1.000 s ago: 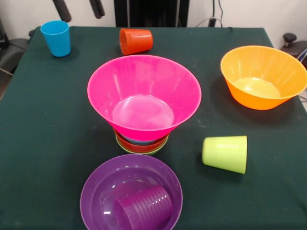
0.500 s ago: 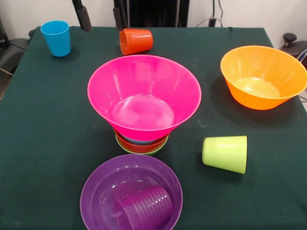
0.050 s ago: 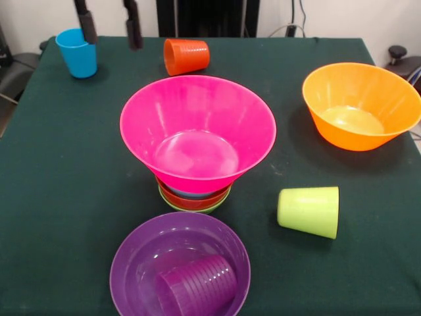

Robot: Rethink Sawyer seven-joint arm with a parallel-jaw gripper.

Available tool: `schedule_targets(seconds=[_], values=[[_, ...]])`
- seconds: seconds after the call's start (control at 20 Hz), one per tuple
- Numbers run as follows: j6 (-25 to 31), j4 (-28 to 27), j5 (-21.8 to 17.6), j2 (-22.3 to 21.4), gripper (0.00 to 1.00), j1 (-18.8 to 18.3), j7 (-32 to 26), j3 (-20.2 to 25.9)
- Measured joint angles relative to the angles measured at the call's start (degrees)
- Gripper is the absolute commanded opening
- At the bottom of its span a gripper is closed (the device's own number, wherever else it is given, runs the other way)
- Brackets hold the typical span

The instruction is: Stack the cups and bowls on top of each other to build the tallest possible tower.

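Only the two dark fingertips of the gripper [image 3: 110,24] are seen at about 11 o'clock, the rest of the arm being cut off by the top edge; they are held wide apart with nothing between them, one fingertip overlapping the rim of the upright blue cup [image 3: 77,52] in the picture, though whether contact is made cannot be told. Half a second ago the fingertips were seen further right, near the orange cup [image 3: 186,55], which lies on its side at 12 o'clock; the cups and bowls are unchanged. Low at 6 o'clock the purple cup [image 3: 195,285] is seen lying on its side inside the wide purple bowl [image 3: 131,263], whose lower rim is cut off by the bottom edge. At the centre of the green table [image 3: 52,171] the tower is found: the large pink bowl [image 3: 197,131] sits on a nest of small bowls [image 3: 195,198], of which only red-orange, bluish and green edges are visible beneath it. The lime green cup [image 3: 309,210] lies on its side at 4 o'clock, well apart from the tower. At 2 o'clock the large orange-yellow bowl [image 3: 362,105] stands upright, its right edge just clipped by the frame.
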Motion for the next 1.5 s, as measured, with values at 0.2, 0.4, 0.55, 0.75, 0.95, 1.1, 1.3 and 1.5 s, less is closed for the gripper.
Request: schedule_targets(seconds=[0.2, 0.4, 0.55, 0.75, 0.95, 1.1, 1.3, 1.5], values=[[0.0, -0.3, -0.9, -0.1, 1.0, 0.3, 0.3, -3.6], [0.0, -0.2, -0.9, -0.4, 1.0, 0.3, 0.3, -6.5], [-0.4, 1.3, -0.7, -1.4, 1.0, 0.2, 0.3, -9.6], [-2.1, 3.5, -0.1, -2.3, 1.0, 0.2, 0.4, -11.8], [-5.9, 7.0, 0.7, -3.0, 1.0, 0.2, 0.6, -14.5], [-8.2, 8.6, 1.0, -2.9, 1.0, 0.3, 1.2, -15.8], [-11.6, 10.9, 1.7, -2.7, 1.0, 0.4, 2.6, -17.5], [-14.0, 12.5, 2.5, -2.6, 1.0, 0.5, 3.7, -18.2]])
